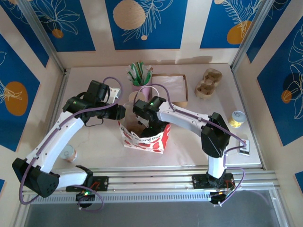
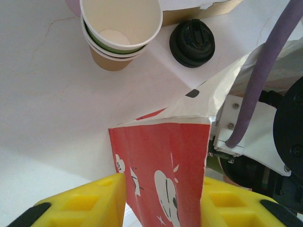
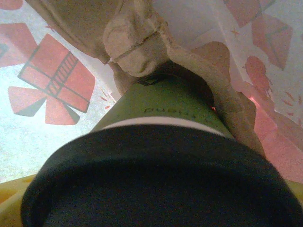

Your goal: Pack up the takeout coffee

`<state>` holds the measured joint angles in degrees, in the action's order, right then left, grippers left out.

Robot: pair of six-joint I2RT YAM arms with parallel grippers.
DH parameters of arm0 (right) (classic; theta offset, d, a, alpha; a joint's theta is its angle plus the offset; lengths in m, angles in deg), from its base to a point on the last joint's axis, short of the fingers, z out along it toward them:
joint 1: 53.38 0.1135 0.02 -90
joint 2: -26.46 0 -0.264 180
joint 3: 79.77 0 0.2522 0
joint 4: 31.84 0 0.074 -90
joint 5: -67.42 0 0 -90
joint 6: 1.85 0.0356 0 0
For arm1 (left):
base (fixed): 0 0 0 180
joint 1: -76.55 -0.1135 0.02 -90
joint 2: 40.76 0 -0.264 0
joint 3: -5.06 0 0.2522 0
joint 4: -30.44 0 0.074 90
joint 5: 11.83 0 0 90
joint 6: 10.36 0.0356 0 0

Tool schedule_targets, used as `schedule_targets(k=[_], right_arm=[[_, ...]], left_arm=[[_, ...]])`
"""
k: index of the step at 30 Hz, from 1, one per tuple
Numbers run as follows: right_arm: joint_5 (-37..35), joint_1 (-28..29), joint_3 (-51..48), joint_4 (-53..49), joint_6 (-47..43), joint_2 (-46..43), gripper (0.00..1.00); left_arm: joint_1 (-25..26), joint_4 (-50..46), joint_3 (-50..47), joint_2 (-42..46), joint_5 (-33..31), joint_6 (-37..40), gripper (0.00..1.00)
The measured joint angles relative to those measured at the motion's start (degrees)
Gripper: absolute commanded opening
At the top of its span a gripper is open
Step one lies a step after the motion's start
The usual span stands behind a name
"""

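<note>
The takeout coffee, a green cup with a black lid, stands low inside the red-and-white paper bag. Its base sits in a brown pulp carrier at the bag's bottom. My right gripper reaches down into the bag and is open around the cup; the lid hides most of its yellow fingers. My left gripper clamps the bag's narrow red side panel between its yellow fingers, at the bag's upper left corner.
Stacked lidless paper cups and a loose black lid lie just behind the bag. Further back are a cup of green sticks, a brown box and a spare pulp carrier. A yellow can stands right, another can left.
</note>
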<state>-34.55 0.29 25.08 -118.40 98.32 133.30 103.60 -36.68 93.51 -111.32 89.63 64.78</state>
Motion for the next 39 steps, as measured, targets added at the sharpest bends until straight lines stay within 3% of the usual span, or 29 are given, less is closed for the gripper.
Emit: schedule_targets(k=[39], right_arm=[[-2.9, 1.5, 4.7, -3.8, 0.4, 0.0, 0.99]], left_arm=[[0.0, -1.2, 0.0, 0.0, -0.2, 0.0, 0.41]])
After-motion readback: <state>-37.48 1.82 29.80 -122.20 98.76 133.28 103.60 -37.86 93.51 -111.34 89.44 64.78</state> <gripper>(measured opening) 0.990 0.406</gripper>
